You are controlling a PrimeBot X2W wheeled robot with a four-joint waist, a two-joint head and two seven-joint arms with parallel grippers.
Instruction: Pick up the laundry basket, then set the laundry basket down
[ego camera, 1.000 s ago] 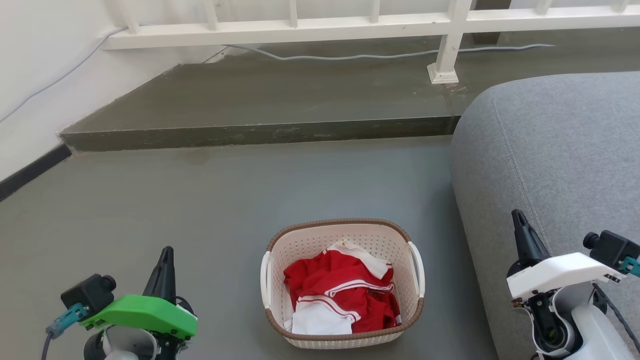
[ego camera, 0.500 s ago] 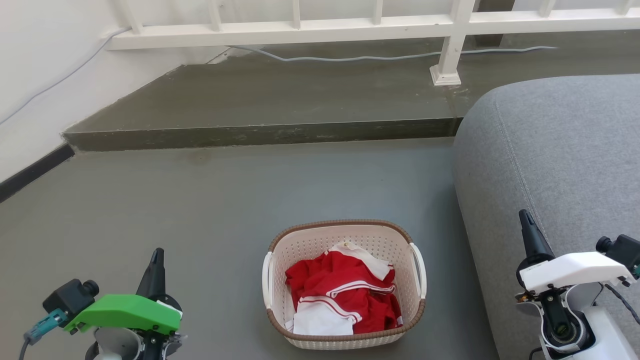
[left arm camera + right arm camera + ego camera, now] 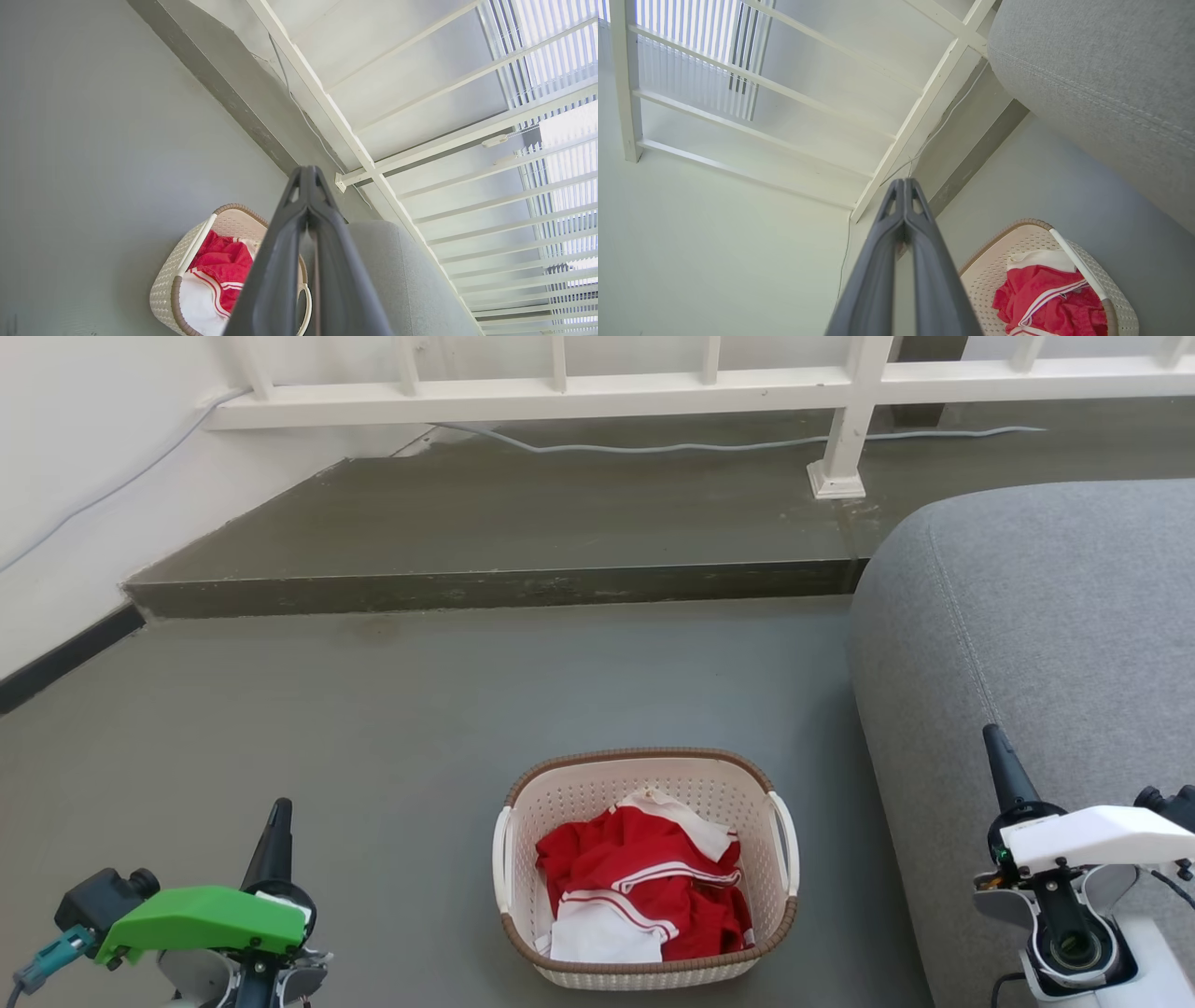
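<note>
The laundry basket stands on the grey floor at the lower middle of the head view, cream-white with a brown rim and white side handles, holding red and white clothes. My left gripper is well to its left, shut and empty. Far to the basket's right, in front of the sofa, my right gripper is shut and empty too. The left wrist view has the basket low beside the closed left gripper. In the right wrist view the basket sits at the lower right of the closed right gripper.
A grey sofa rises close to the basket's right side. Beyond the basket a raised dark step crosses the floor, with a white railing and a grey cable on it. A white wall runs along the left.
Both grippers have turned a little but hardly moved, still near the lower corners of the head view. The camera has shifted slightly; the basket stands where it was.
</note>
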